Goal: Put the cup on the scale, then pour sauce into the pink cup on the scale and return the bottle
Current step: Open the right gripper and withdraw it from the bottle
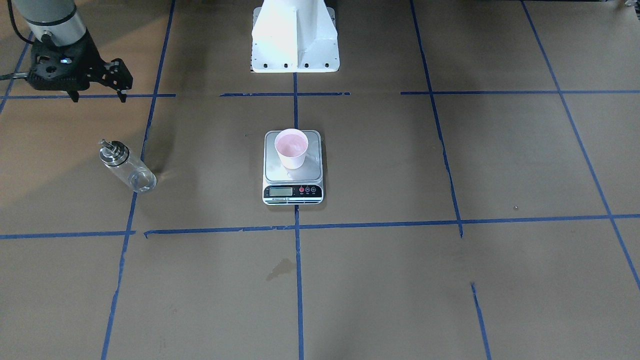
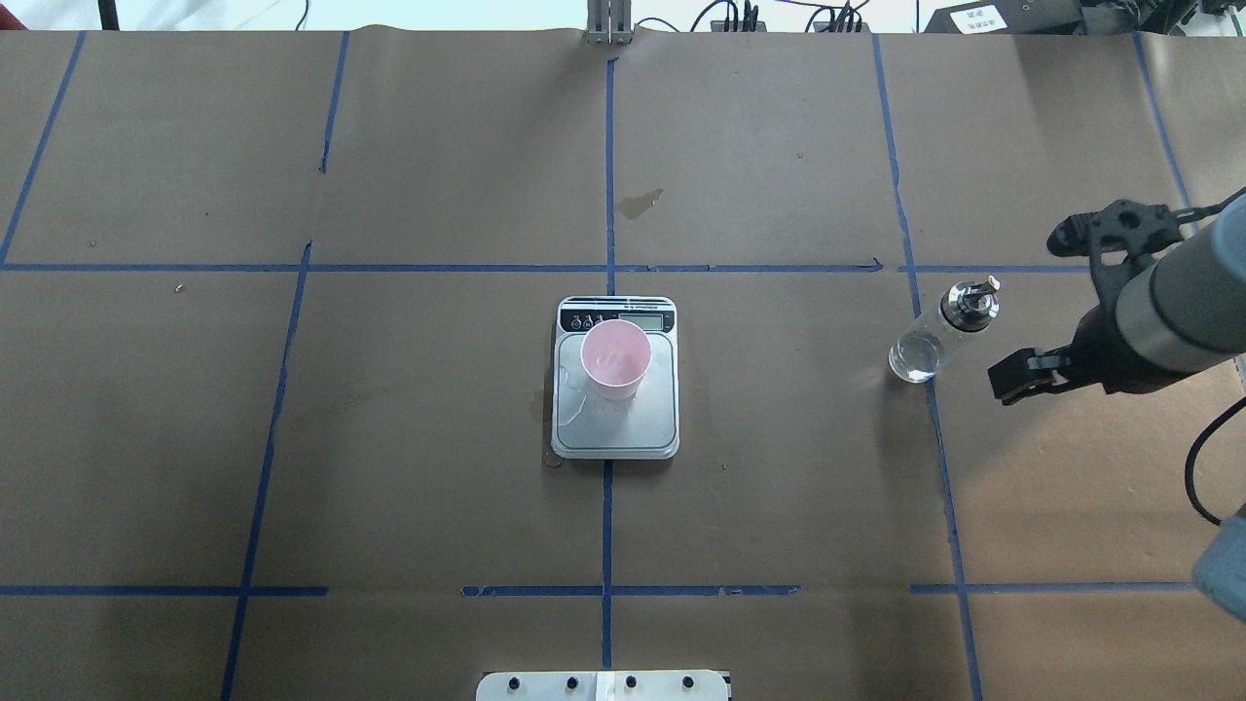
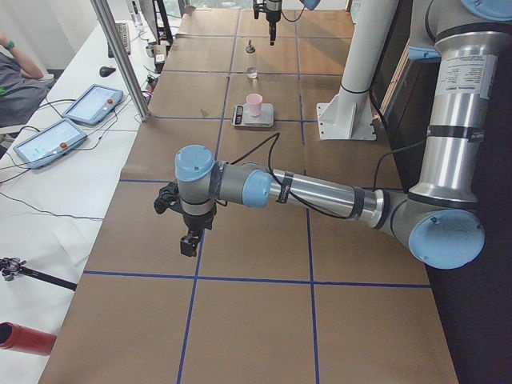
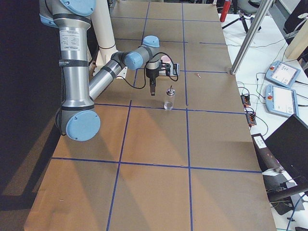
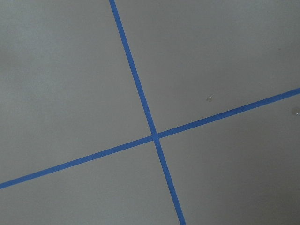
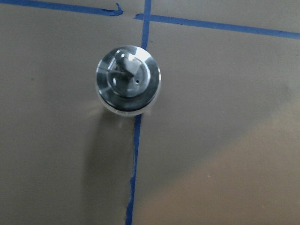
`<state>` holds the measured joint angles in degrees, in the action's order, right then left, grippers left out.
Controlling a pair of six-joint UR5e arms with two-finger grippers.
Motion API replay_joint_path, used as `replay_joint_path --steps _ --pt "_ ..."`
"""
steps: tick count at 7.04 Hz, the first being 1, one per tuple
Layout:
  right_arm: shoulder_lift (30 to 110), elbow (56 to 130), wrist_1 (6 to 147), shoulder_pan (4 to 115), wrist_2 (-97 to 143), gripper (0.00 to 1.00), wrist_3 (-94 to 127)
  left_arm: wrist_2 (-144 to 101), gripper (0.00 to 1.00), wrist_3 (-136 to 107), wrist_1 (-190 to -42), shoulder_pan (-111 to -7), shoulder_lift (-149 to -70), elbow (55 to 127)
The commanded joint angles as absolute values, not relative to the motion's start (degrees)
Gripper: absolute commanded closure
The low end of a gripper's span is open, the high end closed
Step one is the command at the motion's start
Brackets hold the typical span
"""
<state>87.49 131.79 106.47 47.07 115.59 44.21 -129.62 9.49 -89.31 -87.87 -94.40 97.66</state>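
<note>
Too small to read: the display [image 1: 280, 191] on the scale [image 1: 280, 172]. Barely to be made out inside the bottle [image 1: 127, 167], well aside of the scale: the sauce [image 1: 140, 181]. The left gripper [image 3: 189, 244], far from the scale, stands open. Cut off behind the scale by the front view's top edge: the robot base [image 1: 295, 40].

The table [image 5: 65, 65] fills the view, a plain grey-brown paper surface. Two strips of blue tape cross on it: a steep strip [image 5: 132, 75] runs from top edge to bottom edge, and a shallow strip [image 5: 75, 163] rises from lower left to the right edge, the crossing [image 5: 155, 136] near the middle. A tiny pale speck [image 5: 209, 99] lies above the shallow strip, right of the crossing, and a second speck [image 5: 295, 111] sits below it at the right edge
</note>
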Motion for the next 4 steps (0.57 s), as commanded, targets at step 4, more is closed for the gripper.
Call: replay_joint_path --steps 4 --pt "87.1 112.8 112.5 81.5 133.8 0.0 -12.5 -129.6 0.0 9.5 -89.0 -87.9 -93.5 99.6"
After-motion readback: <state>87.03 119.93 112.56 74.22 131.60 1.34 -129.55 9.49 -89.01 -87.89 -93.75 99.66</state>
